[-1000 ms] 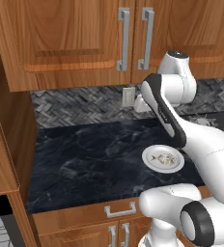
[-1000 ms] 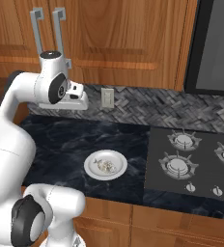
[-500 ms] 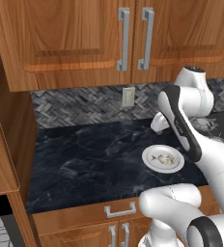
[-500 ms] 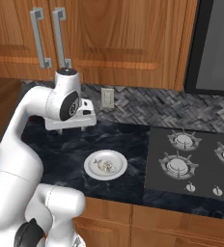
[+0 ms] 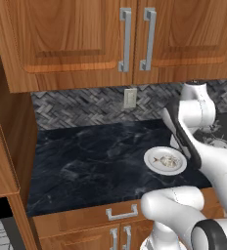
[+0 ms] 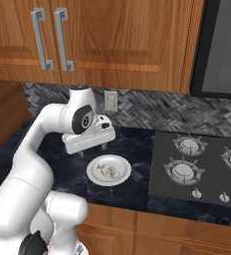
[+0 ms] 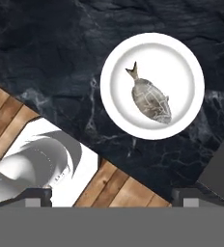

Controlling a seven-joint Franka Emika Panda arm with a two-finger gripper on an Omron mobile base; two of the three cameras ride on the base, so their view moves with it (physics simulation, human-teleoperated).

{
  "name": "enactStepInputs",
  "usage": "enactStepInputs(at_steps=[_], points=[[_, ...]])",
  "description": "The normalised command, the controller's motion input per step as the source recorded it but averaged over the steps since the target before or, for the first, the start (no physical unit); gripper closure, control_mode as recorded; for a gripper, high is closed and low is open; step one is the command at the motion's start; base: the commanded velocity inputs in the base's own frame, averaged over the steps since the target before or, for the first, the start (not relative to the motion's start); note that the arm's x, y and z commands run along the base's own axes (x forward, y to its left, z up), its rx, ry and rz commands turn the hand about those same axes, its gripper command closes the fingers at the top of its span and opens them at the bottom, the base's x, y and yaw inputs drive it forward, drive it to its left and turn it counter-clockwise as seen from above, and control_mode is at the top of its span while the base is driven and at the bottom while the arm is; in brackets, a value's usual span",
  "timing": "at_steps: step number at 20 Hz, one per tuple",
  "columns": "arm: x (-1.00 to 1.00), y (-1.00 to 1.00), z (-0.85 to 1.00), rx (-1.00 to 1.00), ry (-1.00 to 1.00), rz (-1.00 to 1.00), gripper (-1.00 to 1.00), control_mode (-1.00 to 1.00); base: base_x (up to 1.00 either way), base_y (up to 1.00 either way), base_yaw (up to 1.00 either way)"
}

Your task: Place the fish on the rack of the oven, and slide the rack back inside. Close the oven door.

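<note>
The small flat grey-tan fish [image 7: 150,100] lies in the middle of the round white plate [image 7: 119,58] on the black marbled worktop [image 5: 93,156]. The white arm's fingers [image 6: 92,150] hang spread wide above the plate, holding nothing. The right base view adds a black gas hob [image 6: 199,167] beside the plate [image 6: 93,172]; the left base view shows a pale wall socket [image 5: 130,97].

I see a dark marbled tabletop [image 5: 91,156], a grey herringbone backsplash [image 5: 81,107] carrying a wall outlet [image 5: 130,97], wooden upper cabinets [image 5: 76,39] overhead, and a black gas cooktop [image 6: 197,164].
</note>
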Motion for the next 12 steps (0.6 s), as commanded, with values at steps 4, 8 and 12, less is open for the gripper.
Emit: enactStepInputs(at_steps=[4, 8, 12], points=[[0.0, -0.26, -0.27, -0.15, 0.0, 0.01, -1.0, -1.0, 0.0, 0.0, 0.0], [0.0, 0.0, -0.34, -0.04, -0.02, 0.03, -1.0, -1.0, 0.0, 0.0, 0.0], [0.03, 0.0, -0.48, 0.06, -0.18, 0.0, -1.0, -1.0, 0.0, 0.0, 0.0]])
